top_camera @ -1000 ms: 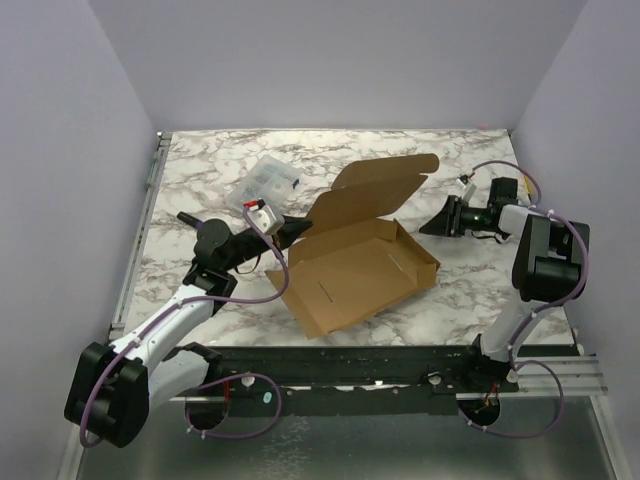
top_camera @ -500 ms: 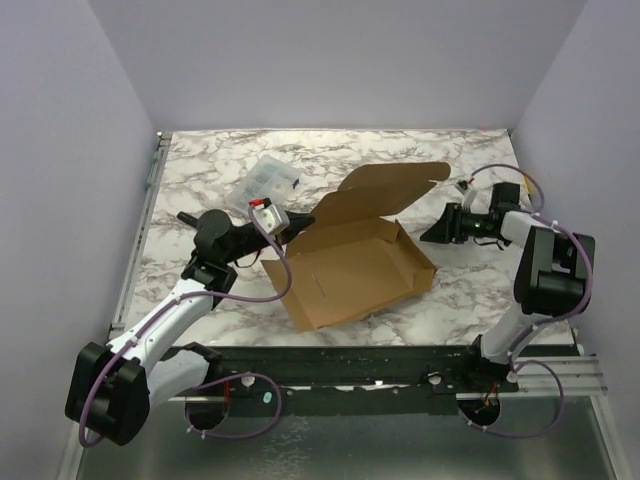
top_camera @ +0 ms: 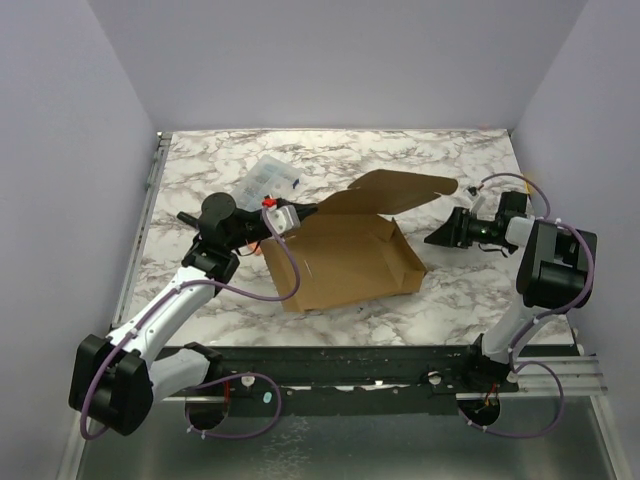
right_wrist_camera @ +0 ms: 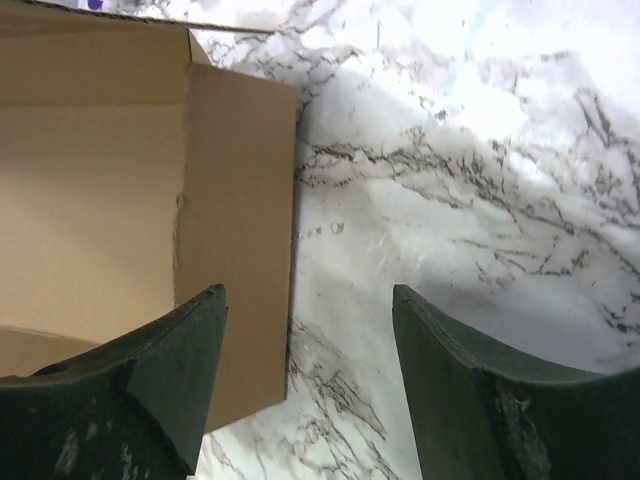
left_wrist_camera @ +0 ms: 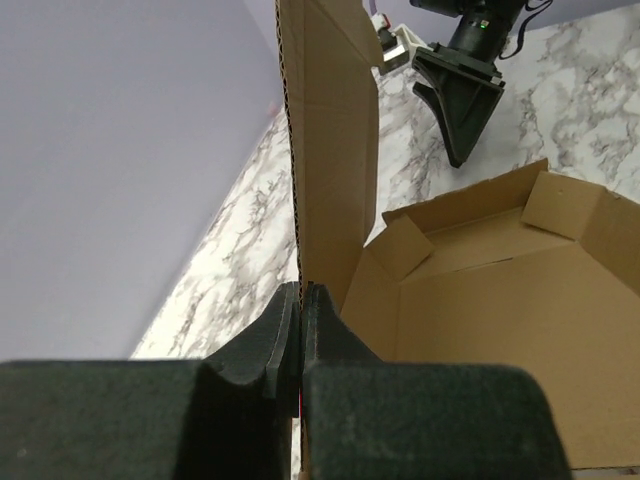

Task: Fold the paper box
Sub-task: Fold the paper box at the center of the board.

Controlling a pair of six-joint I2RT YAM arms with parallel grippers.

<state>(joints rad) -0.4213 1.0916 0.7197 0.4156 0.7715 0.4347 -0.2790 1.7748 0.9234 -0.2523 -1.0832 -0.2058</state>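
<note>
Pinching the raised lid flap edge-on, the left gripper was clamped on the paper box. We saw the box lying mid-way across the marble table — tray open, lid tilted up over its far side. The right gripper was spread wide near the box's right wall, holding nothing. Any print on the clear compartment case was too small for us to read.
</note>
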